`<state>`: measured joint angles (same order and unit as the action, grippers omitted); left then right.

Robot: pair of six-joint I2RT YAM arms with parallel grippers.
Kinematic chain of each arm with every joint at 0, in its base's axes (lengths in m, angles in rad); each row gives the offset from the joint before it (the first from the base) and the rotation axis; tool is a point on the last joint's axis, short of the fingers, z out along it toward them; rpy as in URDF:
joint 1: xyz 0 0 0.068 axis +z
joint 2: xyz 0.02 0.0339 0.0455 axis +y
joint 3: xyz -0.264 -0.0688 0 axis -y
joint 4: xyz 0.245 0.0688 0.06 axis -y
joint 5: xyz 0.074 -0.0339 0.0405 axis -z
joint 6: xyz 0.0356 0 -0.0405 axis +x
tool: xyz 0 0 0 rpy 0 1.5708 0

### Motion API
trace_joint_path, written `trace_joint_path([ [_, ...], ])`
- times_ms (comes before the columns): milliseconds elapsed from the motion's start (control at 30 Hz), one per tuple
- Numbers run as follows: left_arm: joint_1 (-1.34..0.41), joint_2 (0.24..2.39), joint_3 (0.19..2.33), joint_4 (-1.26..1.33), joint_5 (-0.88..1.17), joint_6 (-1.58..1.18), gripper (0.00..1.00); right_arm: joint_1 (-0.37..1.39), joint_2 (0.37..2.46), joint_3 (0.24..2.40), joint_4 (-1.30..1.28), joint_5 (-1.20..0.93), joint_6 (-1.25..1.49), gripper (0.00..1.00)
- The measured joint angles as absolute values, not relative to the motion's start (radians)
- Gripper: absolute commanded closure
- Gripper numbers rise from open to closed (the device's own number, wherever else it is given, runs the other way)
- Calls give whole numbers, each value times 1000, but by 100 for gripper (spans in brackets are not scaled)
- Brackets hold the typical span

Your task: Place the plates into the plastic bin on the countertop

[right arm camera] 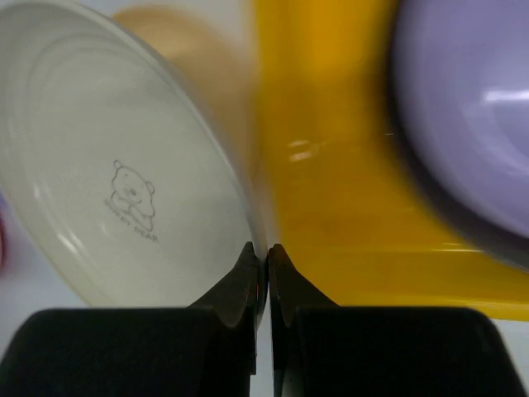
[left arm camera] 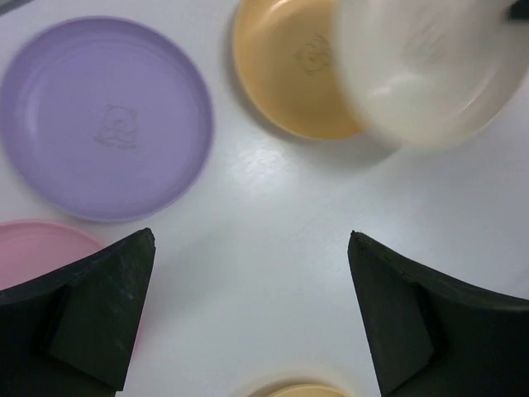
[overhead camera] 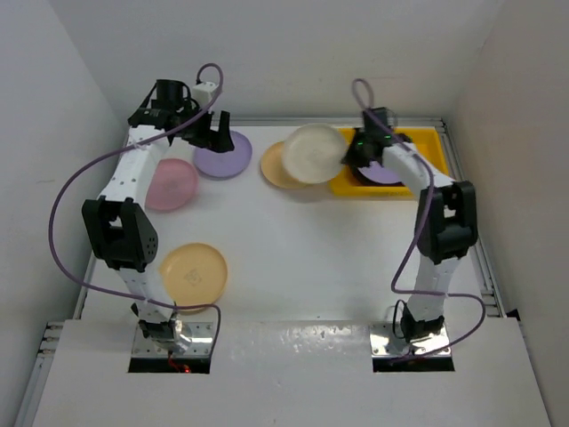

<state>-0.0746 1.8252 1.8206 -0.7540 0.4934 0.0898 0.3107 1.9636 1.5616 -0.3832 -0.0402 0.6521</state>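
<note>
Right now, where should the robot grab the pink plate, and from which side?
The pink plate lies flat, so only its raised rim gives a pinch. Probably best is the edge facing the table's middle, since the purple plate crowds its far side. The open left tool could drop from above.

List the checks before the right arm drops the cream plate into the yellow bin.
1. Right gripper shut on the rim of the round cream plate: ok.
2. Cream plate free of the orange-yellow round plate beneath it: cannot tell, they overlap from above.
3. Room in the bright yellow rectangular plastic bin: ok, one purple round plate seen inside, bare floor beside it.
4. Cream plate over the bin: not ok, mostly left of its rim.
5. Left gripper open, empty, far from the bin: ok.
</note>
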Motion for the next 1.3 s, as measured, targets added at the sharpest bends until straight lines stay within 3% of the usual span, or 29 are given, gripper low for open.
trace_joint_path([
  [233, 93, 1824, 1809, -756, 432, 112, 0, -182, 1906, 1465, -408, 23, 747, 100],
  [433, 174, 1824, 1769, -766, 430, 117, 0, -200, 1914, 1471, -435, 22, 763, 97],
  [500, 171, 1824, 1764, -770, 435, 119, 0, -189, 1949, 1512, -459, 12, 762, 85],
  [533, 171, 1824, 1763, -772, 438, 119, 0, -187, 1979, 1550, -476, 8, 760, 67],
  [667, 173, 1824, 1763, -773, 445, 120, 0, -188, 2076, 1667, -513, 23, 756, 32],
  [767, 180, 1824, 1763, -776, 448, 123, 0, -187, 2080, 1671, -551, 60, 739, 23],
  [1100, 224, 1821, 1762, -778, 453, 131, 0, -14, 2006, 1674, -594, 288, 558, 29],
  [1300, 242, 1781, 1742, -780, 455, 142, 0, 170, 1997, 1741, -595, 209, 528, 34],
])
